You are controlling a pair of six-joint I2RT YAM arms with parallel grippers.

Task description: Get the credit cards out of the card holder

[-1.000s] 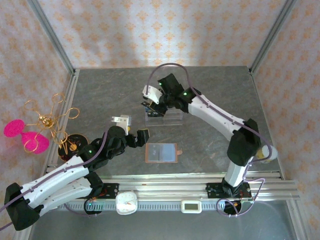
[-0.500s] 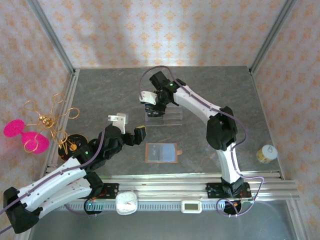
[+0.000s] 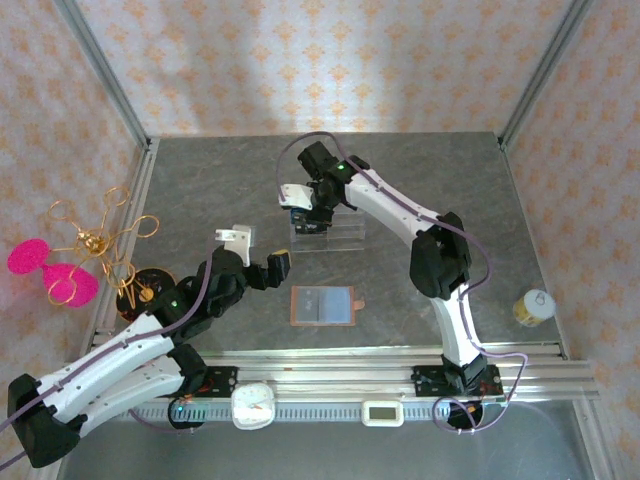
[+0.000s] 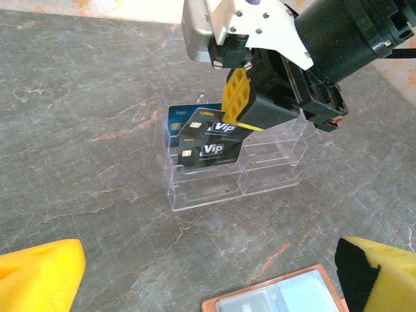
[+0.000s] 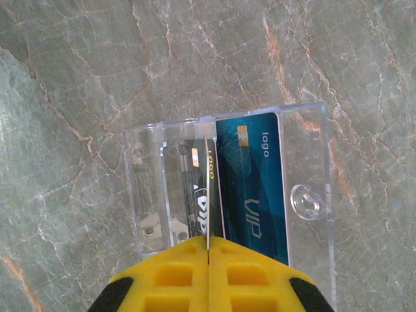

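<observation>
Standing in one clear rack [image 4: 227, 172] are three cards: one blue card [image 4: 174, 119] behind and two black ones. The right gripper [image 5: 208, 250] is closed tight on the tilted upper black card [image 4: 211, 128]; the lower black card [image 4: 209, 155] stands in front. One brown card holder [image 3: 322, 305] lies open on the table [image 3: 200, 180], apart from the rack. The left gripper [image 4: 208, 273] is spread wide, with nothing in it.

Robot lab test cell, aluminium frame posts [image 3: 102, 70], patterned backdrop walls [image 3: 330, 60], marble-look tabletop [image 3: 200, 190], aluminium mounting rail [image 3: 315, 408]
</observation>
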